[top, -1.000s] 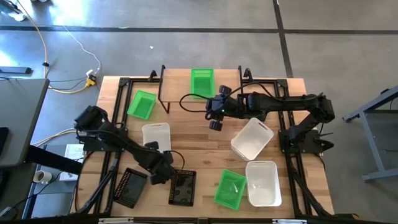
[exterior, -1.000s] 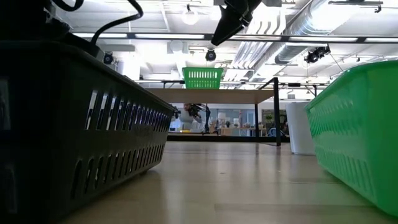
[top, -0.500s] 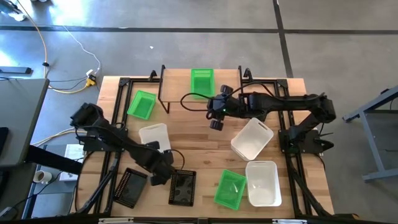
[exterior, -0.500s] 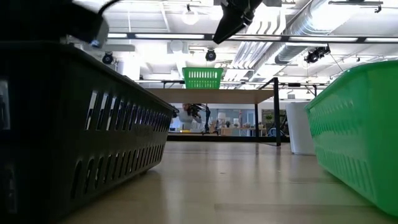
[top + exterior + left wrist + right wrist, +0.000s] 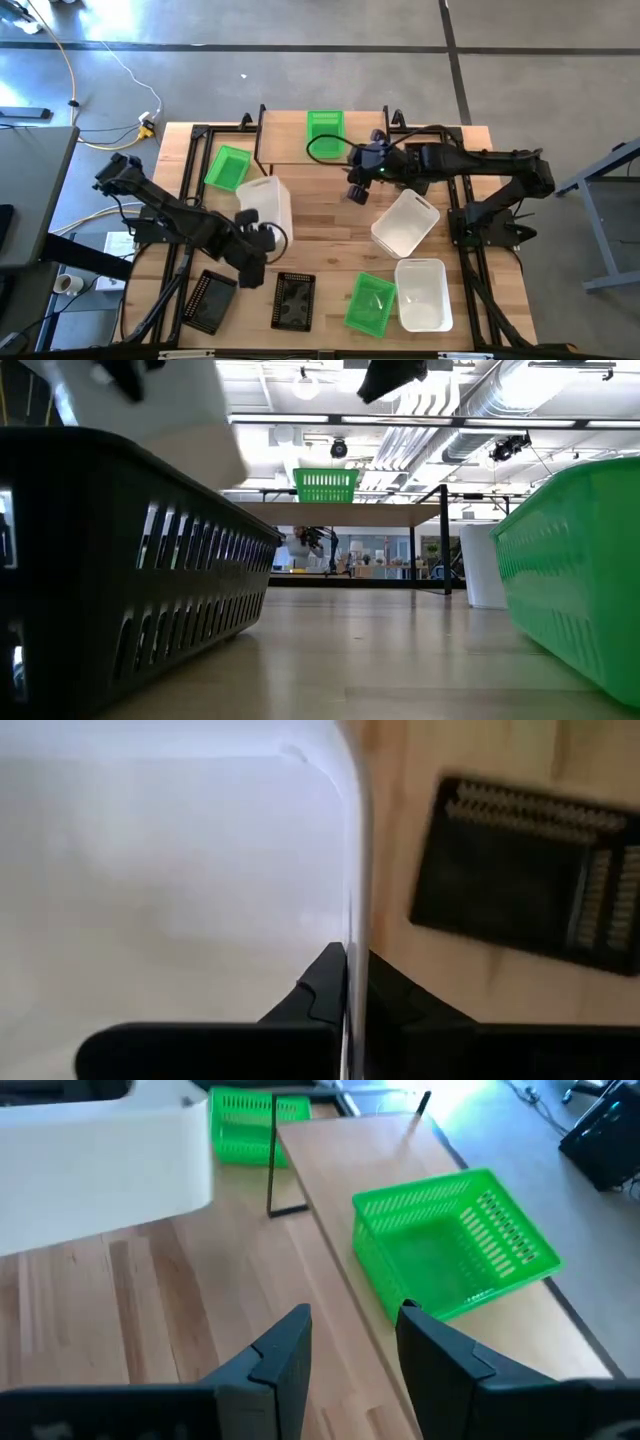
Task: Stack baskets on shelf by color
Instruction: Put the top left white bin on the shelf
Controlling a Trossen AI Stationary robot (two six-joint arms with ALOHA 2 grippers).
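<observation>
My left gripper [image 5: 254, 224] is shut on a white basket [image 5: 267, 203] and holds it above the table's left middle; the low view shows that basket [image 5: 150, 415] high at the left. My right gripper [image 5: 354, 190] hovers open and empty in front of the shelf [image 5: 285, 150]. One green basket [image 5: 323, 130] stands by its bottom on the shelf's plank [image 5: 345, 1170]. Resting on the table are another green basket [image 5: 228, 167] at the far left, a third [image 5: 370, 303] at the near right, two white baskets [image 5: 405, 222] [image 5: 420, 293] and two black baskets [image 5: 210, 300] [image 5: 293, 300]. My left gripper pinches the white basket's thin wall [image 5: 352, 910] at its near end, close to a corner, with one finger [image 5: 322, 988] inside the basket and one outside. The fingers slant down from the near left. The basket is lifted clear of the table and tilted.
The shelf's black legs [image 5: 272, 1160] stand on the far middle of the table. Black frame rails [image 5: 185, 180] run along both table sides. In the low view a black basket [image 5: 120, 560] and a green basket [image 5: 580, 580] flank a bare strip of tabletop.
My left gripper has shut on the white basket's wall and risen, lifting the basket clear of the table and tipping it. My right gripper has drifted a little toward the table's right edge and stayed open.
</observation>
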